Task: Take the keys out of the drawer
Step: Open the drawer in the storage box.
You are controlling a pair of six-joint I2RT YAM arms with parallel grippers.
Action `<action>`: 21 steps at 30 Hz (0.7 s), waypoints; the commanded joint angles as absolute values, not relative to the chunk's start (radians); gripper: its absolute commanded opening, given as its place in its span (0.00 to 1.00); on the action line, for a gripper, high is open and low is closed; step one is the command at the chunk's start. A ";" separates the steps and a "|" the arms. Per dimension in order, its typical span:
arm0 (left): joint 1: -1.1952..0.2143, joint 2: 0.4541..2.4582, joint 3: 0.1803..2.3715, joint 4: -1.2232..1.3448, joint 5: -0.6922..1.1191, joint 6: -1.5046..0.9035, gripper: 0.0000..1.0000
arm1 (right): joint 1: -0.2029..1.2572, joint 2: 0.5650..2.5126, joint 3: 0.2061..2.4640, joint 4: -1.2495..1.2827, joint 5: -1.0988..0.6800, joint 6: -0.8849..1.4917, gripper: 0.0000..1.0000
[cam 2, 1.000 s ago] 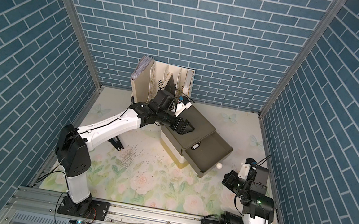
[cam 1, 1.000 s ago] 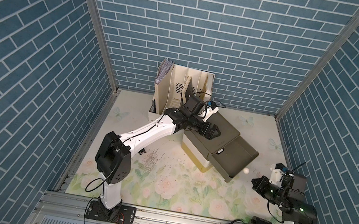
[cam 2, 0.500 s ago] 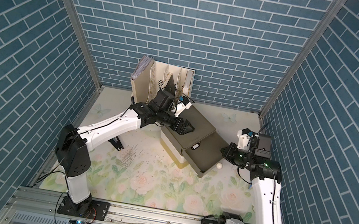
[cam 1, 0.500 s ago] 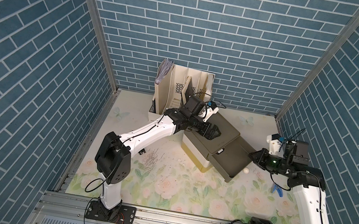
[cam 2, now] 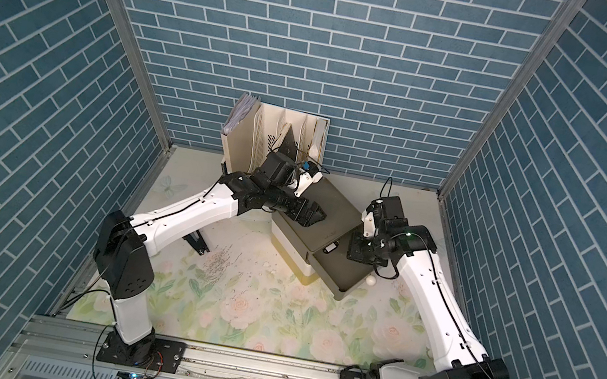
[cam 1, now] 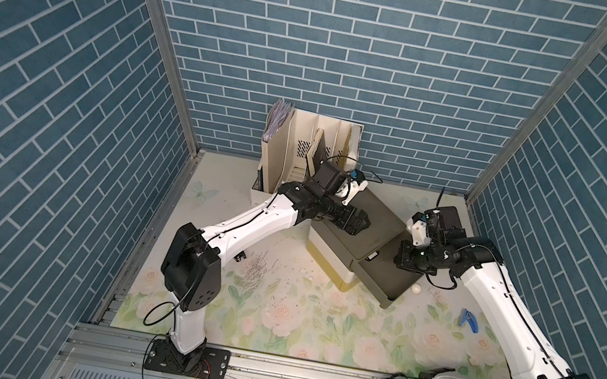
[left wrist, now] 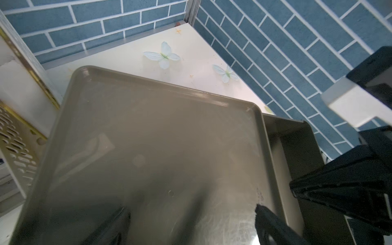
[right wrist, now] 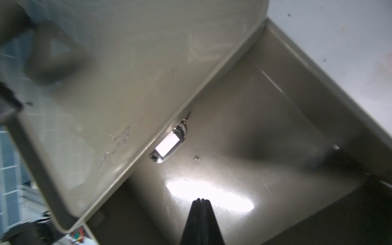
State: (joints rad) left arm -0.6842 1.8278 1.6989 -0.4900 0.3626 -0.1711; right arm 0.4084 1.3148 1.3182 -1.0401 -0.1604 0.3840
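The grey-brown drawer [cam 1: 382, 282] stands pulled out of a low cabinet [cam 1: 376, 220]. In the right wrist view one of the keys [right wrist: 168, 146] lies on the drawer [right wrist: 265, 110] floor against the cabinet's edge. Its dark tag carries a white label, and its metal end is tucked under the cabinet top. The label shows as a small white patch [cam 1: 373, 256] in both top views [cam 2: 331, 247]. My right gripper [right wrist: 201, 200] is shut and empty, hovering over the drawer floor a little short of the key. My left gripper [left wrist: 191, 229] is open, lying on the cabinet top [left wrist: 159, 137].
A cream file organizer [cam 1: 309, 145] stands behind the cabinet at the back wall. A blue claw-shaped tool [cam 1: 468, 318] lies on the floral mat, right of the drawer. A small white ball [cam 1: 416, 289] sits by the drawer's front corner. Tiny metal bits [cam 1: 256, 270] are scattered left of the cabinet.
My right arm has swung from the front right of the mat up and over the open drawer, staying shut. The left arm has not moved.
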 commanded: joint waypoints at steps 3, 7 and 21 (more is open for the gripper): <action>-0.686 1.892 1.716 -0.643 0.291 -0.161 0.96 | 0.476 1.392 1.394 -1.207 0.030 0.328 0.00; -0.689 1.904 1.739 -0.662 0.276 -0.149 0.96 | 0.499 1.413 1.401 -1.251 0.075 0.326 0.00; -0.698 1.927 1.752 -0.669 0.256 -0.138 0.96 | 0.509 1.366 1.326 -1.336 0.129 0.329 0.00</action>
State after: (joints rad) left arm -0.6933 1.8668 1.7634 -0.5465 0.2787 -0.1360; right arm 0.5041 1.4014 1.3540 -1.2701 0.1040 0.3573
